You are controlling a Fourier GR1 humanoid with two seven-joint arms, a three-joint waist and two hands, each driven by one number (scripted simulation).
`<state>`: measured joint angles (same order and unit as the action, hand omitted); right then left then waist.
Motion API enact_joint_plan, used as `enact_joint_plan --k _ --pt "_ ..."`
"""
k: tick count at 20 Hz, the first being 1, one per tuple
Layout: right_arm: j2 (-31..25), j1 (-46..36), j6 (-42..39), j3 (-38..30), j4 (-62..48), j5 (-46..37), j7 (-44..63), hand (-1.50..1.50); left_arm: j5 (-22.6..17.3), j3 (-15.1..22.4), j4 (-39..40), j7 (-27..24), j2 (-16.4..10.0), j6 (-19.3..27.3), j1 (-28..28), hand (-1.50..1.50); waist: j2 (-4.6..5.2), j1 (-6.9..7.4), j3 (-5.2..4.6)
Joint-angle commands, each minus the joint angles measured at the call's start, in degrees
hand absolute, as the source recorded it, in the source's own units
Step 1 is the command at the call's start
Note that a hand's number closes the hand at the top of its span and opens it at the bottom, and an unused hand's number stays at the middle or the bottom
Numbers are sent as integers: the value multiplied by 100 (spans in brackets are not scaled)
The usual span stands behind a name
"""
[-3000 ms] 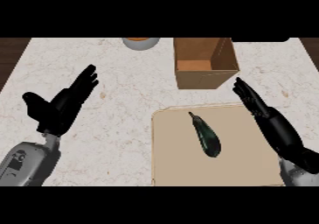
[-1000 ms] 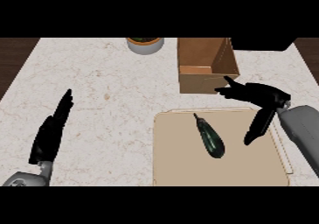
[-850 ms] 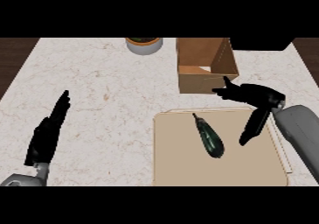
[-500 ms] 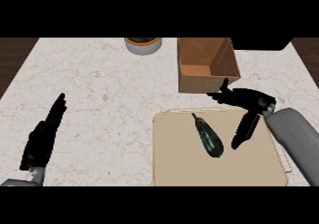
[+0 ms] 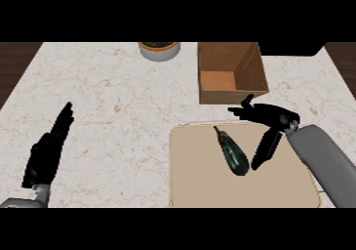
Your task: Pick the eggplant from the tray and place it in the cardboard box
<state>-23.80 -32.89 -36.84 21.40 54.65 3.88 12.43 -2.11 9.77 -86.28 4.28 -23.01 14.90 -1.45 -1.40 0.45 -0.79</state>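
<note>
Right hand (image 5: 270,116), fingers spread, hangs over the tray's (image 5: 202,191) far edge, seemingly clear of the eggplant (image 5: 232,152).

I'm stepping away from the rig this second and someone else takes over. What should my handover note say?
Left hand: open, fingers straight, over the counter at the left, holding nothing.
Right hand: open, over the tray's far right part, fingers pointing left beyond the eggplant's far end, thumb just right of it, not curled round it.
Eggplant: lying on the tray.
Cardboard box: beyond the tray, open, nothing seen inside.
Done: nothing picked yet.
Left: grasp the eggplant, lift it, place it in the box.
</note>
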Motion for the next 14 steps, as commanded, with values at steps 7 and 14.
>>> enact_joint_plan --k 7,14 --pt "481 209 202 -44 -351 -386 171 -150 -54 -269 280 -237 51 -293 -15 0 159 -11 77" --pt "817 466 412 -42 -130 -543 355 -150 221 -138 -302 57 150 -120 192 0 139 6 80"
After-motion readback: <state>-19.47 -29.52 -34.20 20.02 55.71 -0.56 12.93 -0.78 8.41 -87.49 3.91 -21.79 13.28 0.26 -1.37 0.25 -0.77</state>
